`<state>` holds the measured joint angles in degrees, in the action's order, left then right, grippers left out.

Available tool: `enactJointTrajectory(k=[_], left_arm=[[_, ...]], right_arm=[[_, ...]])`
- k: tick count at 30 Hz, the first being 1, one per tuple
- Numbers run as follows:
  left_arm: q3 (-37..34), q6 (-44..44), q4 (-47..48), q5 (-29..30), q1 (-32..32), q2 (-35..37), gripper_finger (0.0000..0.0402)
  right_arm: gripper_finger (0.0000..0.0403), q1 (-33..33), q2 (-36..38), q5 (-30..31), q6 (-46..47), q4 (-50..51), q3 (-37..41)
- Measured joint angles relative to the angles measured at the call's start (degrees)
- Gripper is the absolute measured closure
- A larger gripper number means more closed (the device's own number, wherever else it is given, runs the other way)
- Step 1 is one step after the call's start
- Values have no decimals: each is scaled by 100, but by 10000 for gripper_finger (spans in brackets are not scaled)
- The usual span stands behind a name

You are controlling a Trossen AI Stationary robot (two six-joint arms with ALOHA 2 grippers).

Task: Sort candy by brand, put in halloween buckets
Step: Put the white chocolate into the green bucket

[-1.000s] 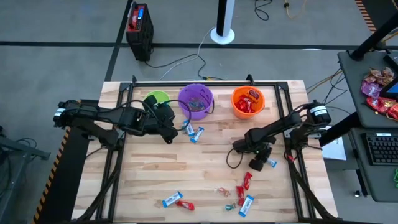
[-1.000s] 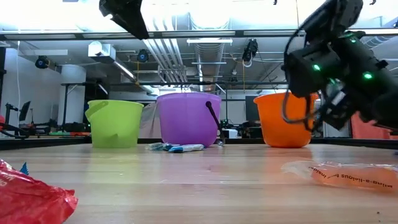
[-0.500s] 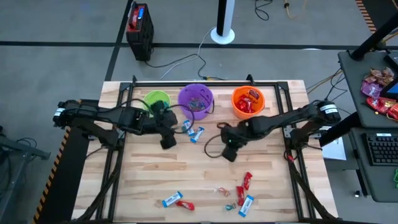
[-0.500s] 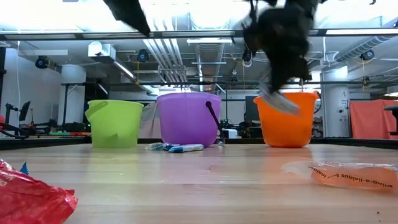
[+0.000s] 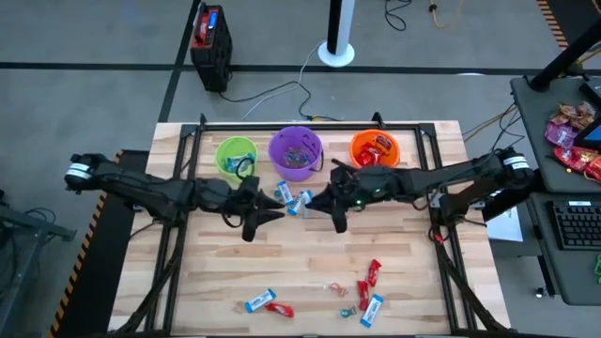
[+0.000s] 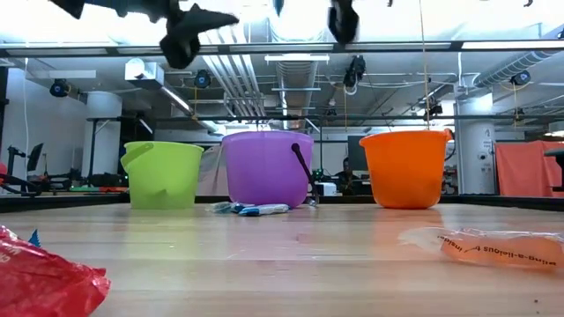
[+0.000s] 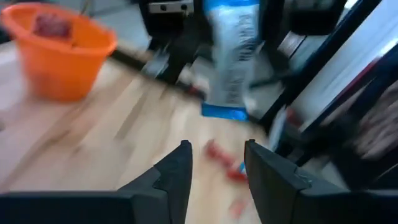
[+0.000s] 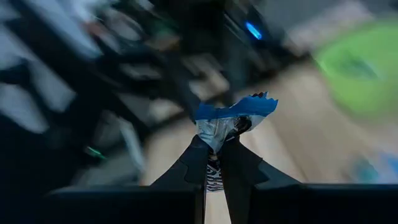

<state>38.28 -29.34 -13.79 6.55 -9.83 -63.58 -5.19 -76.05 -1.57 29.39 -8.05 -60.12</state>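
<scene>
Above the worktop, the right hand pinches a blue-and-white candy near the purple bucket, facing the left hand, its fingers spread and empty, close by.

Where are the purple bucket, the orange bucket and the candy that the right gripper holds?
Purple bucket (image 5: pixel 296 153), high view, on its inside.
Orange bucket (image 6: pixel 404 172), low view, on its front wall.
Candy (image 8: pixel 231 116), right wrist view, on the blue end above the right gripper (image 8: pixel 214 151).
</scene>
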Motion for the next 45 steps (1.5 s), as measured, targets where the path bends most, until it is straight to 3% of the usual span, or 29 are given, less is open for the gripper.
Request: enactJointTrajectory(k=[3,7,13,20,24,30,31,37,42,45], left_arm=[[-337,-113,-1493,-27,-28,-162,250],[-318,-98,-2750,-622,-20,-419,209],[292,214,-2076,-713,-20,-842,168],[881,796,-1842,-846,-17,-1166,170],[980,806,-1387,-940,-11,-1107,210],[979,802,-875,-952,28,-850,373],[979,787,-742,-962,45,-808,384],[981,804,194,-626,116,-365,372],[1100,267,2003,838,433,372,390],[1483,82,3504,1285,785,648,389]], right_arm=[[380,-2,-61,-445,-355,-1151,134],[380,10,-106,-674,-448,-1523,150],[383,26,-169,-1137,-650,-1505,-36],[384,35,-290,-1253,-675,-1457,-192],[376,65,-296,-1103,-660,-1445,-200],[317,188,-249,-914,-518,-742,-411],[306,221,-257,-914,-499,-503,-482],[252,488,-279,-582,-691,1315,-966],[235,1096,-291,839,-519,3293,-1436],[238,1680,-368,914,-737,3830,-1621]])
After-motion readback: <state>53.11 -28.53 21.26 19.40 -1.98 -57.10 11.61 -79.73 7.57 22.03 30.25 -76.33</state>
